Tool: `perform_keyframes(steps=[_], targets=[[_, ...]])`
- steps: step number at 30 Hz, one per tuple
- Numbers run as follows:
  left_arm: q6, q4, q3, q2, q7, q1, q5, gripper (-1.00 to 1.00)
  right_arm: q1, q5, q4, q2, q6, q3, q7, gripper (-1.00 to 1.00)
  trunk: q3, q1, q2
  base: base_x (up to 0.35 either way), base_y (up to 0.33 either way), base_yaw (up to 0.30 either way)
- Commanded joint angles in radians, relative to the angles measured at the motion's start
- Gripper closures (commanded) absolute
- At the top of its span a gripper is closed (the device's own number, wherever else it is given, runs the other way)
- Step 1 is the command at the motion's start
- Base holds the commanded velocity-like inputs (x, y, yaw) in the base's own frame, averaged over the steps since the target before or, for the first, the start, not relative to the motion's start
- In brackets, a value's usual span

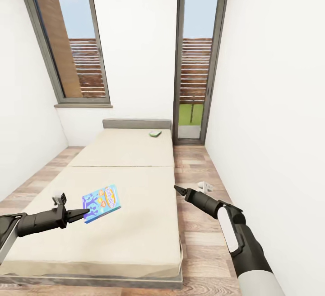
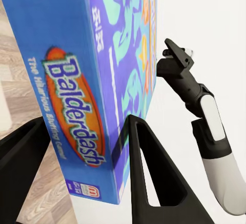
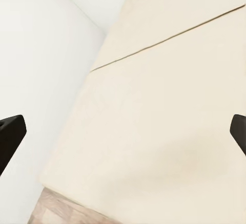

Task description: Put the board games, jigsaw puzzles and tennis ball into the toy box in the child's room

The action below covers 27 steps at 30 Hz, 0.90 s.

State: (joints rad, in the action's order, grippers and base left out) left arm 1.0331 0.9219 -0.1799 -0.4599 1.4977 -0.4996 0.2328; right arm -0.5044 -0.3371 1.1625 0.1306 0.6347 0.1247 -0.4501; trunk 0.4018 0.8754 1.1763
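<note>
A blue board game (image 1: 102, 202) printed "Balderdash" (image 2: 77, 106) is tilted just over the near pad of the bed (image 1: 135, 237). My left gripper (image 1: 85, 213) is shut on its near corner, one finger (image 2: 141, 167) on each side. A white-and-green board game (image 1: 155, 133) lies on the far pad by the grey headboard. My right gripper (image 1: 178, 189) hovers open over the bed's right edge, its fingers (image 3: 10, 137) wide apart with nothing between them. The table, toy box, jigsaw puzzles and tennis ball are out of view.
The bed fills the room's middle, with white walls on both sides. A strip of wood floor (image 1: 198, 223) runs along its right. A window (image 1: 67, 38) and a glass door (image 1: 196, 70) are in the far wall.
</note>
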Motion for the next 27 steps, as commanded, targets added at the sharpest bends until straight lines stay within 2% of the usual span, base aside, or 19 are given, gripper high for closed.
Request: perform_keyframes(steps=[1, 8, 21, 27], targets=[[0.010, 0.000, 0.000, 0.000, 0.003, 0.000, 0.000, 1.00, -0.001, -0.004, 0.001, 0.001, 0.008, 0.003, -0.002, -1.00, -0.002, -0.004, -0.007, 0.000, 0.000, 0.000], [0.010, 0.000, 0.000, 0.000, 0.001, 0.000, 0.000, 1.00, -0.001, -0.003, 0.002, 0.001, 0.008, 0.003, -0.003, -1.00, -0.025, -0.031, -0.056, 0.000, 0.000, 0.106], [0.010, 0.000, 0.001, 0.001, 0.000, 0.000, 0.000, 1.00, -0.001, -0.005, 0.000, 0.001, 0.008, 0.003, -0.002, -1.00, -0.072, -0.081, -0.147, 0.000, 0.000, 0.266], [0.010, 0.000, 0.000, 0.001, -0.042, 0.000, 0.001, 1.00, -0.001, -0.005, 0.000, 0.001, 0.007, 0.002, -0.002, -1.00, -0.094, -0.104, -0.189, 0.000, 0.000, 0.274]])
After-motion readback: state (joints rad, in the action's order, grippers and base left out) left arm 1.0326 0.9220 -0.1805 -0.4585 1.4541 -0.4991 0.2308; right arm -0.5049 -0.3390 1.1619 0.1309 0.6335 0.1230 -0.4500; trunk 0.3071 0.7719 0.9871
